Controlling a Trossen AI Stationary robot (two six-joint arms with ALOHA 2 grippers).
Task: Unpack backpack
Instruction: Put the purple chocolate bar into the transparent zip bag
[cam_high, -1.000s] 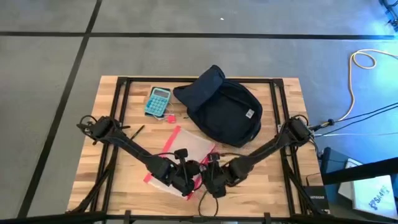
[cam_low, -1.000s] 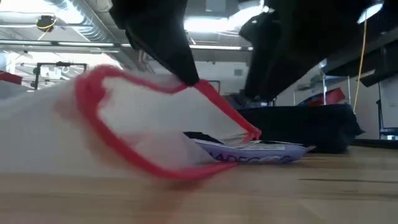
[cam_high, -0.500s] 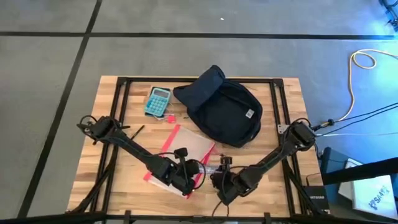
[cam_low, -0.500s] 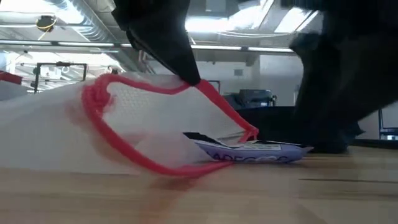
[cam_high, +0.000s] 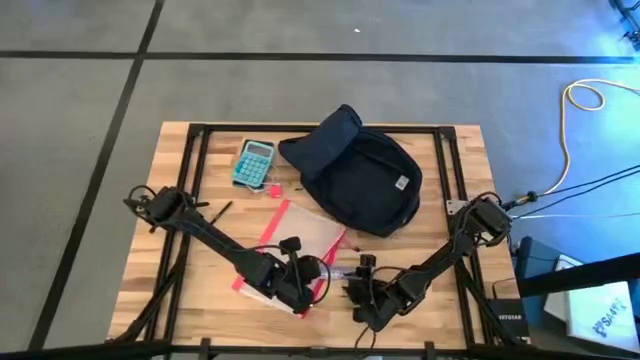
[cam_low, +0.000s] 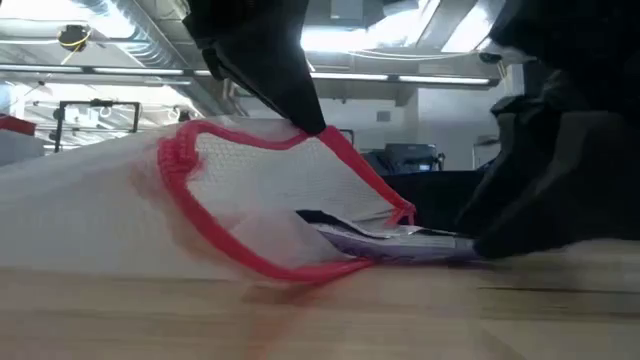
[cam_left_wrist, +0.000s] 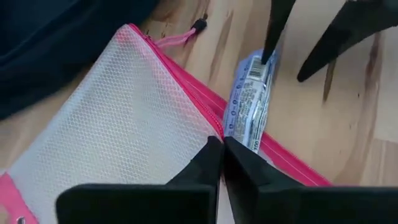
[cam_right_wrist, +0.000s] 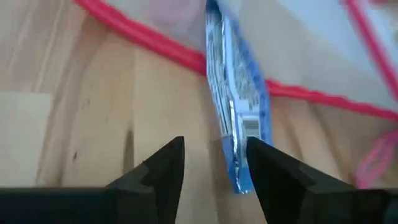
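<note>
The dark navy backpack (cam_high: 358, 176) lies on the far middle of the table; no gripper touches it. In front of it lies a clear red-edged zip pouch (cam_high: 297, 243), its mouth open toward the near edge. A blue-purple snack packet (cam_left_wrist: 250, 99) sticks out of that mouth onto the wood. My left gripper (cam_left_wrist: 221, 142) is shut on the pouch's upper edge. My right gripper (cam_right_wrist: 214, 152) is open, low at the packet's free end (cam_right_wrist: 239, 177), one finger over that end, the other off to the side over bare wood. My left gripper pinches the red zip edge (cam_left_wrist: 214, 124) of the pouch's upper lip between its two fingers, coming slanting from above. That lip (cam_low: 300, 138) is held up off the table, so the mouth gapes; the lower lip (cam_low: 290, 270) and the pouch's far end stay on the wood. My right gripper: I cannot tell whether its fingers (cam_low: 500, 240) touch the packet.
A teal calculator (cam_high: 253, 162) lies at the far left beside the backpack. A small dark pen-like thing (cam_high: 220, 211) lies at the left. Bare wood shows at the near left and right of the table (cam_high: 440, 300).
My right gripper has drawn away from the pouch's mouth toward the table's right and near edge, then come down to the table at the packet's free end. My left gripper has kept the upper lip raised.
</note>
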